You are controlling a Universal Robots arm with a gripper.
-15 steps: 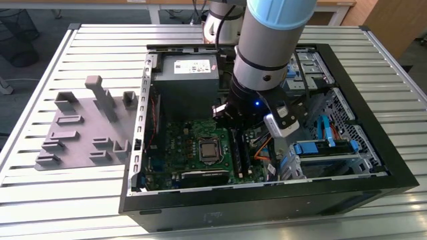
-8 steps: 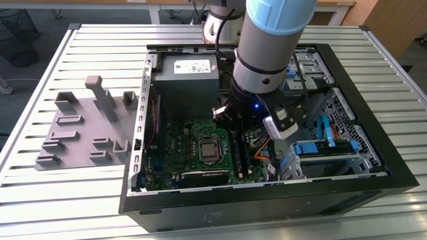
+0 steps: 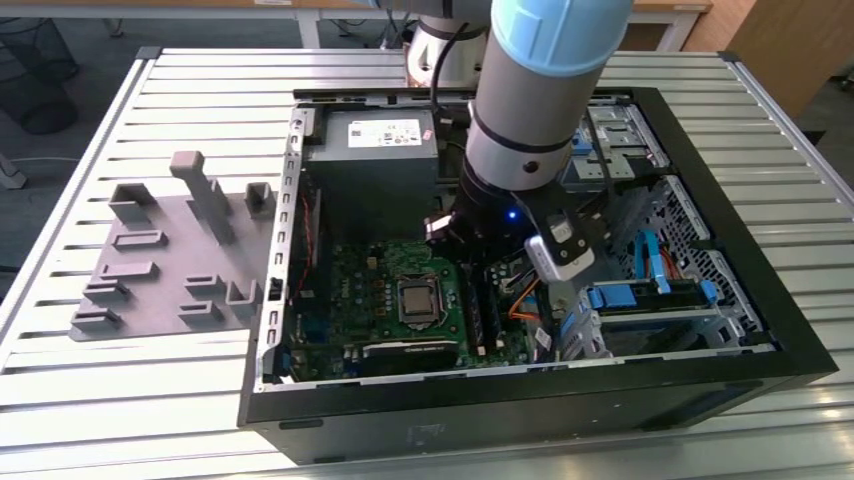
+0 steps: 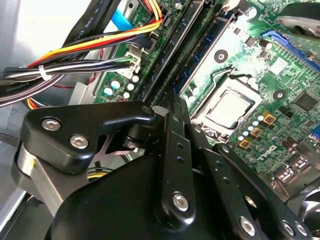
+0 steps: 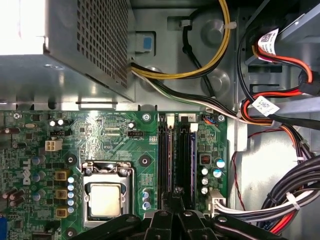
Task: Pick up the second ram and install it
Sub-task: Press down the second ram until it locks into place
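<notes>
The second ram, a thin blue-green board strip, stands in its black slot, long axis running straight away from our black pincer; its fingertips are together, gripping nothing we see.

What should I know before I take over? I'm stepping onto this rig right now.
Gripper: low inside the open computer case, over the end of the black memory slots beside the processor socket. It is closed; whether it grips anything cannot be told.
Second ram: a blue-green strip, likely it, lies along a slot ahead of the gripper.
Grey holder tray: outside the case, at the exterior view's left.
Done: the ram is off the tray and at the slots.
Left: confirm it is fully seated; I cannot tell.
</notes>
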